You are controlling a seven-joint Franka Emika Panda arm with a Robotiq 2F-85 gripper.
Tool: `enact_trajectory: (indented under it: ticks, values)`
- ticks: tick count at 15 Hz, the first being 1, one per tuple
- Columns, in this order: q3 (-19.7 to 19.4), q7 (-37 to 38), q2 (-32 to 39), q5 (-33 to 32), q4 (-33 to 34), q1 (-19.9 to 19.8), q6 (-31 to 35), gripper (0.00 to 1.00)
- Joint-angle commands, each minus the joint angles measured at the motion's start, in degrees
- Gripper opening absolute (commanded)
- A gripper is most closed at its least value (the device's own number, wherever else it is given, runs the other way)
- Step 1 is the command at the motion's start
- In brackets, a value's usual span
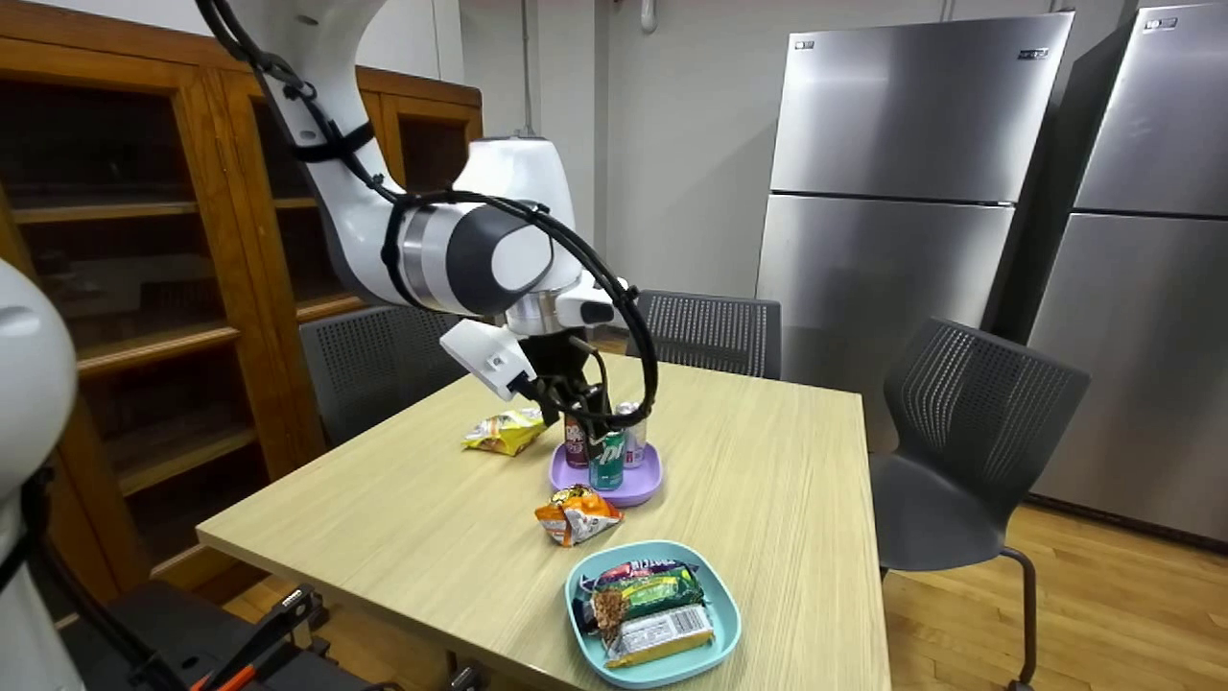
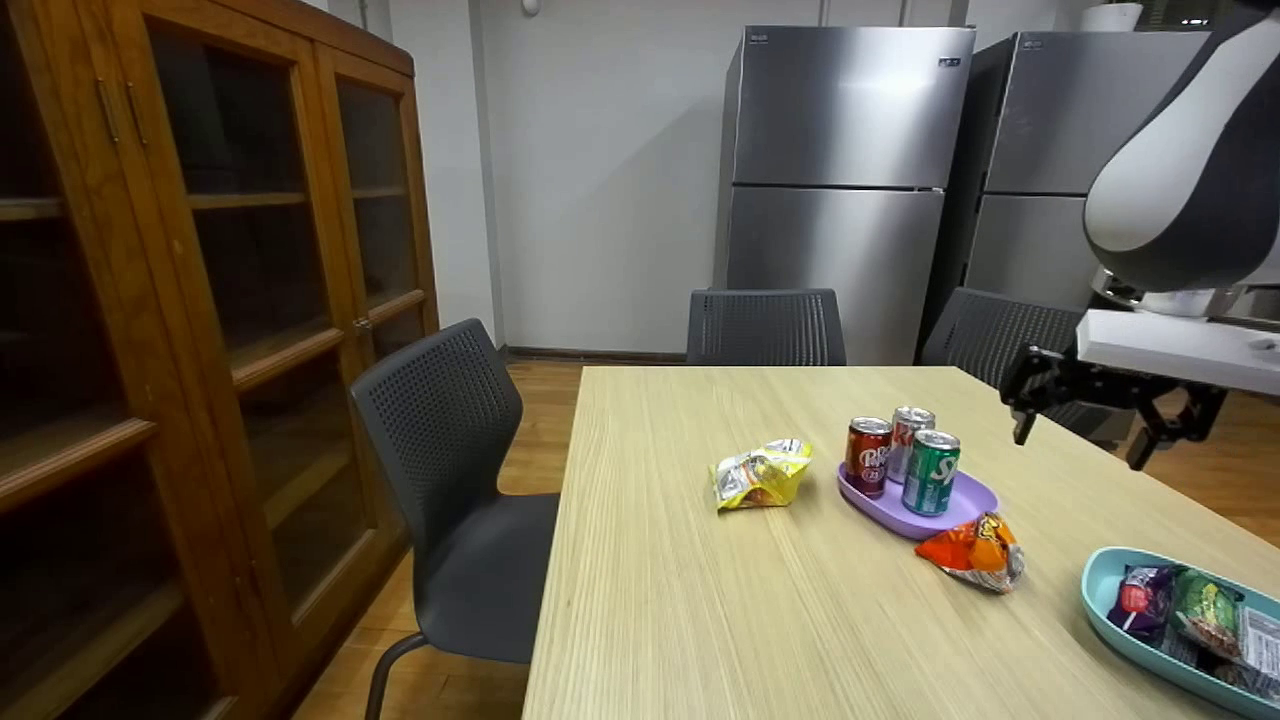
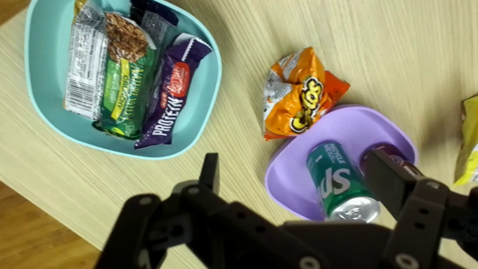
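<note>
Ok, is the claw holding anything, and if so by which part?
Nothing is held: the claw is open in midair, its fingers apart with no object between them.

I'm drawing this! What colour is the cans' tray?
The tray is light purple, clearest in the wrist view.

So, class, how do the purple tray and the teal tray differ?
Load: the purple tray bears the Sprite can, the Dr Pepper can and a third can, all upright; the teal tray holds wrapped bars lying down, such as the Nature Valley bar.
Neighbour: in the wrist view, the orange Cheetos bag overlaps the purple tray's rim, but the teal tray stands apart from it.
Both have rounded corners and rest on the table.
</note>
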Motion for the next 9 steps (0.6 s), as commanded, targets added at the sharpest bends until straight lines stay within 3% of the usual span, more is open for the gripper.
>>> enact_trajectory:
  ticks: [1,4,9]
  values:
    - [0.0,3.8,-5.6,-6.3,-1.5,3.7,-1.9,1.00]
    - [1.9,5.2,-7.6,-9.6,-0.9,6.6,-2.5,1.00]
    - [6.9,2.9,-9.6,-9.6,-0.2,12.2,-3.4,1.00]
